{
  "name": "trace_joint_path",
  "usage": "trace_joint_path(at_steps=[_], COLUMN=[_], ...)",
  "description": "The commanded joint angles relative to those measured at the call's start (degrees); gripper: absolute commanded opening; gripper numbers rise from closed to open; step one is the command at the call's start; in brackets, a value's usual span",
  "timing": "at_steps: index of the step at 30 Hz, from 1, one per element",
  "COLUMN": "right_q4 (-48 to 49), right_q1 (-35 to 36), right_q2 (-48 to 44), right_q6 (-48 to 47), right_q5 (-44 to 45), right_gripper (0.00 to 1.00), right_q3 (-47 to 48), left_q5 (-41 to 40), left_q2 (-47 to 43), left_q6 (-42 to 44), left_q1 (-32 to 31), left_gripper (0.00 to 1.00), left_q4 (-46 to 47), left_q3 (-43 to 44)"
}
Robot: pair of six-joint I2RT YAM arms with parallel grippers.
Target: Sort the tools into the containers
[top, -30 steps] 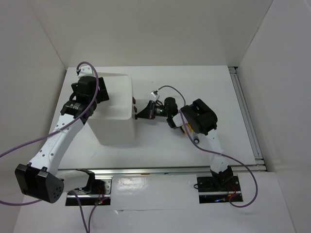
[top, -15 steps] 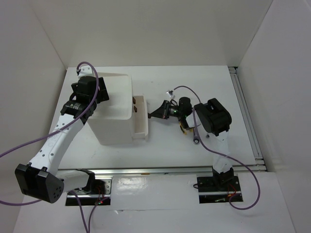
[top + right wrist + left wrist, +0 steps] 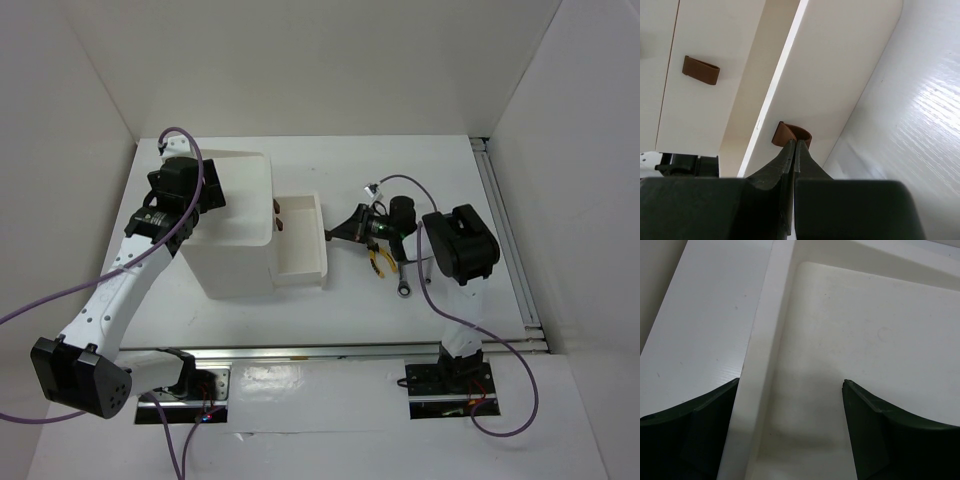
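The white box unit [image 3: 235, 230] stands left of centre, its top a shallow open tray. One shallow drawer [image 3: 300, 245] is pulled out to the right and looks empty. My right gripper [image 3: 333, 233] is shut on that drawer's brown handle [image 3: 790, 132]; in the right wrist view its jaws [image 3: 795, 143] pinch the loop. Yellow-and-black pliers [image 3: 384, 262] and a silver wrench [image 3: 404, 287] lie on the table under the right arm. My left gripper [image 3: 190, 200] is open and empty over the tray's left rim [image 3: 765, 340]. The screwdrivers are out of view.
A second brown handle [image 3: 701, 70] sits on a shut drawer above the open one. White walls close in the table on the left, back and right. A metal rail [image 3: 505, 240] runs along the table's right edge.
My right gripper has moved right with the handle in it, and the drawer has slid out of the box. The pliers and wrench have come into fuller view. The left arm has not moved.
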Motion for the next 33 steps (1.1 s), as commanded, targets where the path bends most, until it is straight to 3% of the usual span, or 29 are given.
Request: trace_joint_path(at_steps=[1, 5, 9, 12, 15, 16, 17, 23, 24, 28, 33], right_q4=[-8.1, -11.7, -16.6, -20.3, -24.7, -26.8, -31.0, -50.2, -54.2, -70.4, -75.1], right_q1=[-1.1, -2.3, -2.9, -2.9, -2.9, -2.9, -2.9, -2.4, -1.0, 0.9, 0.9], right_q2=[-4.1, -7.1, -8.6, -11.3, -15.5, -16.7, -18.0, -24.5, -25.9, -27.2, -27.7], right_q6=[-6.4, -8.5, -10.7, -13.2, -15.9, -17.4, -18.9, -28.4, -29.8, -30.6, -30.6], right_q5=[1.7, 2.8, 5.9, 7.6, 10.6, 11.4, 12.4, 26.3, 37.0, 55.3, 60.9], right_gripper=[0.0, 0.0, 0.16, 0.63, 0.78, 0.92, 1.0, 1.0, 1.0, 1.0, 0.97], right_q3=[0.1, 0.1, 0.1, 0.1, 0.7, 1.7, 2.2, 7.2, 8.9, 11.1, 7.5], left_q5=[9.8, 9.8, 9.8, 9.8, 9.8, 9.8, 9.8, 9.8, 9.8, 9.8, 9.8], left_q2=[4.4, 4.4, 4.4, 4.4, 4.4, 4.4, 4.4, 4.4, 4.9, 4.9, 4.9], left_q6=[-1.3, -1.3, -1.3, -1.3, -1.3, -1.3, -1.3, -1.3, -1.3, -1.3, -1.3], left_q1=[-2.0, -2.0, -2.0, -2.0, -2.0, -2.0, -2.0, -2.0, -2.0, -2.0, -2.0], left_gripper=[0.9, 0.9, 0.9, 0.9, 0.9, 0.9, 0.9, 0.9, 0.9, 0.9, 0.9], left_q4=[-9.3, -9.3, -9.3, -9.3, -9.3, -9.3, -9.3, -9.3, -9.3, -9.3, -9.3], left_q3=[-3.0, -3.0, -3.0, -3.0, -3.0, -3.0, -3.0, -3.0, -3.0, -3.0, -3.0])
